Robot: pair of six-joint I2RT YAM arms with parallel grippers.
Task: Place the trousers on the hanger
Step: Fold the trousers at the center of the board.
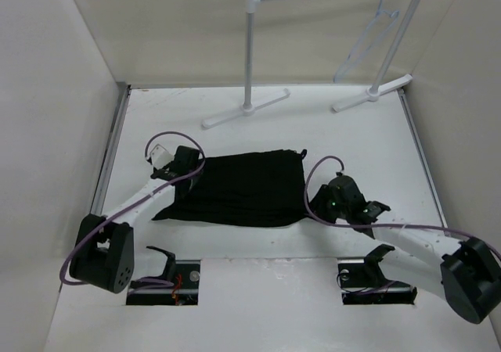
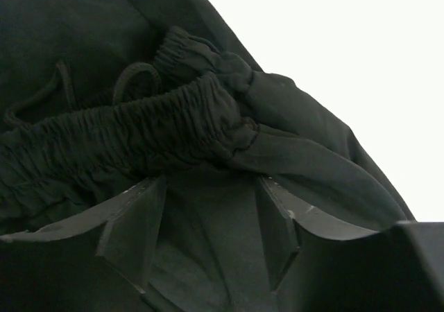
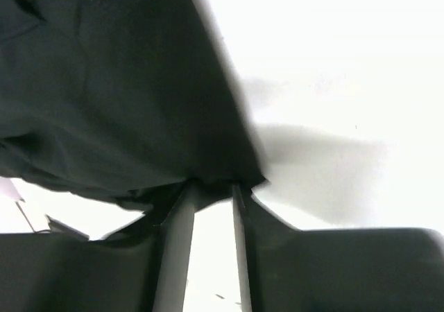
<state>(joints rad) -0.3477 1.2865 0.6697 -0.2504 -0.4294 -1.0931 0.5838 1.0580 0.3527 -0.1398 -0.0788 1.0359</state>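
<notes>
The black trousers (image 1: 239,189) lie folded in the middle of the table. My left gripper (image 1: 186,164) is at their far left corner. In the left wrist view its fingers (image 2: 139,222) stand apart with black cloth (image 2: 208,236) between them and the elastic waistband (image 2: 139,128) just ahead. My right gripper (image 1: 319,205) is at their near right corner. In the right wrist view its fingertips (image 3: 182,187) are close together but not gripping the cloth's edge (image 3: 125,104), which hangs slightly above the table. The pale hanger (image 1: 368,43) hangs on the rack at the back right.
The white tube garment rack (image 1: 250,47) stands at the back with its feet (image 1: 244,109) on the table just behind the trousers. White walls close in the left, right and back. Two cut-outs (image 1: 164,281) lie at the near edge by the arm bases.
</notes>
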